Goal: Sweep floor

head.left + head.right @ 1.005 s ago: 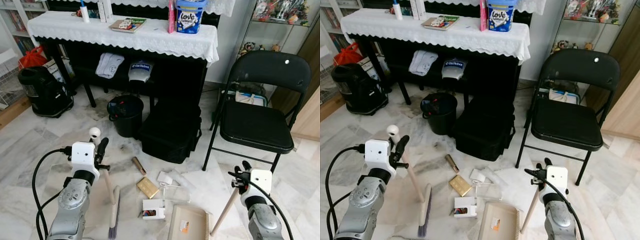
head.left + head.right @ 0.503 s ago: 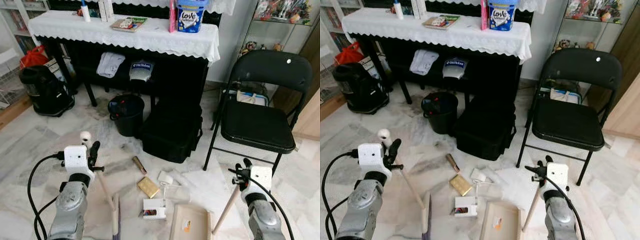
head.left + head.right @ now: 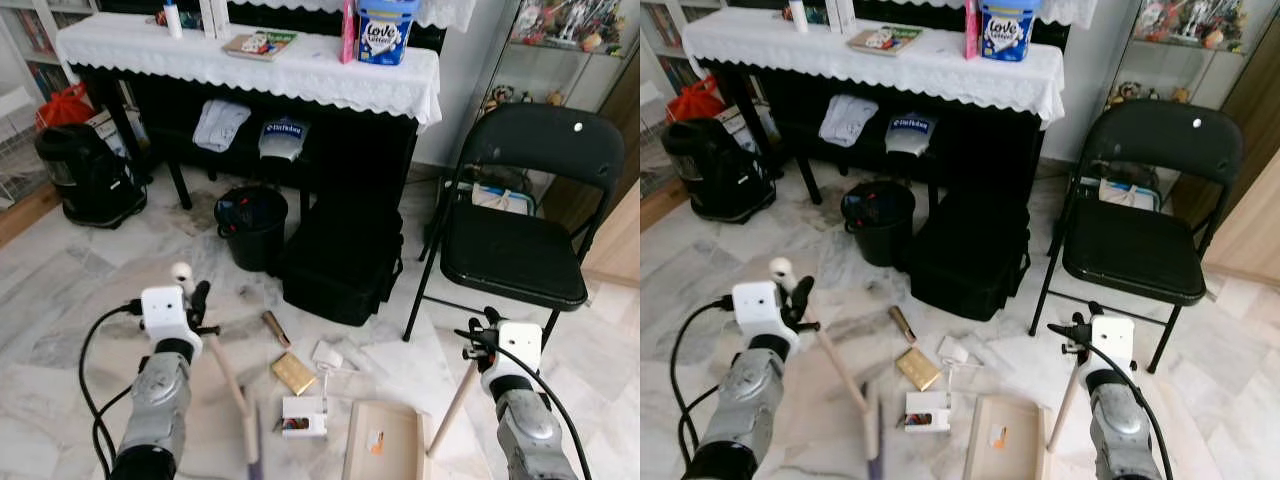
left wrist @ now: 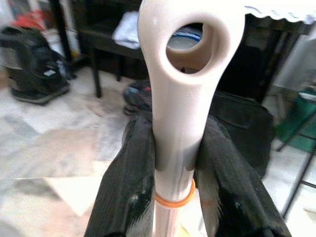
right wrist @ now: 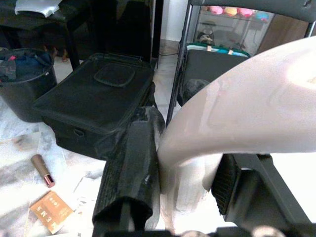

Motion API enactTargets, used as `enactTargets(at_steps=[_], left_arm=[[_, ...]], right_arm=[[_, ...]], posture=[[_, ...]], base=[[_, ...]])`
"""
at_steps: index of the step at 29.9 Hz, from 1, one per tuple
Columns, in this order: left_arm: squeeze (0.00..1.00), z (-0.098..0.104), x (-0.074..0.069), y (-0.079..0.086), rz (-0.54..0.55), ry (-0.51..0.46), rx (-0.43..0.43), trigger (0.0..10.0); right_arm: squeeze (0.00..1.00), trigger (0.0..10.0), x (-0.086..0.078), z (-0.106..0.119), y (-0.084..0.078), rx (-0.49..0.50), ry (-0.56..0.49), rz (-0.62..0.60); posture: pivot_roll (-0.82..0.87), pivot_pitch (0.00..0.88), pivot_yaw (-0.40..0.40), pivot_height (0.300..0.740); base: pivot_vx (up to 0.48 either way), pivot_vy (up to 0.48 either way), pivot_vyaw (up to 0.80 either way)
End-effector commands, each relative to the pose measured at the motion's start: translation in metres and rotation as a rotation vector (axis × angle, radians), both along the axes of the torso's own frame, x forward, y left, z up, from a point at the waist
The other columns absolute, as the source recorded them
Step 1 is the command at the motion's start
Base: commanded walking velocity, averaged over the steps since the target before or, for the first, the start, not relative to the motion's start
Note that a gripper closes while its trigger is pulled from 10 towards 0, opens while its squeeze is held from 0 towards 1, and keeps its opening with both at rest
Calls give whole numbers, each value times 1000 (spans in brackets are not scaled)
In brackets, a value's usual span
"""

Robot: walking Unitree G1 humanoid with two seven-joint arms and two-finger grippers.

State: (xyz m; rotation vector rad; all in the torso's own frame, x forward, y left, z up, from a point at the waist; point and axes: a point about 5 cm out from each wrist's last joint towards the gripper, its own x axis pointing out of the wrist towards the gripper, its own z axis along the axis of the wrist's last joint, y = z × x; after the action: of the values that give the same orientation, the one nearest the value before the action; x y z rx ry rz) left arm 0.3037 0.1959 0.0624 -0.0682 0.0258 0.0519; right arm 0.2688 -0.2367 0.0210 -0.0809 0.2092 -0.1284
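I have the left hand point(image 4: 175, 163) clamped on the broom point(image 3: 232, 385) near the top of its pale handle, the two black fingers point(image 4: 129, 182) pressed against either side just under the hanging hole; the handle slants down to the brush head, which rests on the marble floor point(image 3: 60, 290) just beside a small white box point(image 3: 303, 417). My right hand point(image 5: 185, 173) grips the dustpan handle point(image 3: 452, 407) — fingers closed around the cream stick — and the dustpan point(image 3: 385, 442) itself lies flat on the floor, near the white box. Scattered between the two tools I see a tan card box point(image 3: 294, 373), a brown tube point(image 3: 276, 329) and a white block with a thin cable. Beyond them sit a black case point(image 3: 340, 265) and a black bin point(image 3: 252, 228) under the cloth-covered table point(image 3: 250, 65), with a black folding chair point(image 3: 520, 225) off to my right.
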Motion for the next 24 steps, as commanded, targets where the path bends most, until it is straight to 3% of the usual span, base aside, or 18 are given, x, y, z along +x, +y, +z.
enactTargets(at_steps=[1, 8, 22, 24], left_arm=[[0, 0, 2, 0, -6, -6, -27, 10000], [0, -7, -1, 4, -50, 18, -45, 10000], [0, -6, -3, 12, -134, 43, -1, 10000], [0, -8, -4, 12, -155, 63, -30, 10000]], right_arm=[[0, 10000, 4, 6, -3, -11, -32, -1], [0, 10000, 0, 1, 1, 0, -18, -1], [0, 10000, -15, -19, 7, 14, 38, -39], [0, 10000, -17, -21, 7, 0, 45, -33]], posture=[[-12, 0, -53, 740], [-8, 0, -36, 740], [9, 0, 20, 740], [11, 0, 19, 740]], base=[[0, 0, 0], [0, 0, 0], [0, 0, 0], [0, 0, 0]])
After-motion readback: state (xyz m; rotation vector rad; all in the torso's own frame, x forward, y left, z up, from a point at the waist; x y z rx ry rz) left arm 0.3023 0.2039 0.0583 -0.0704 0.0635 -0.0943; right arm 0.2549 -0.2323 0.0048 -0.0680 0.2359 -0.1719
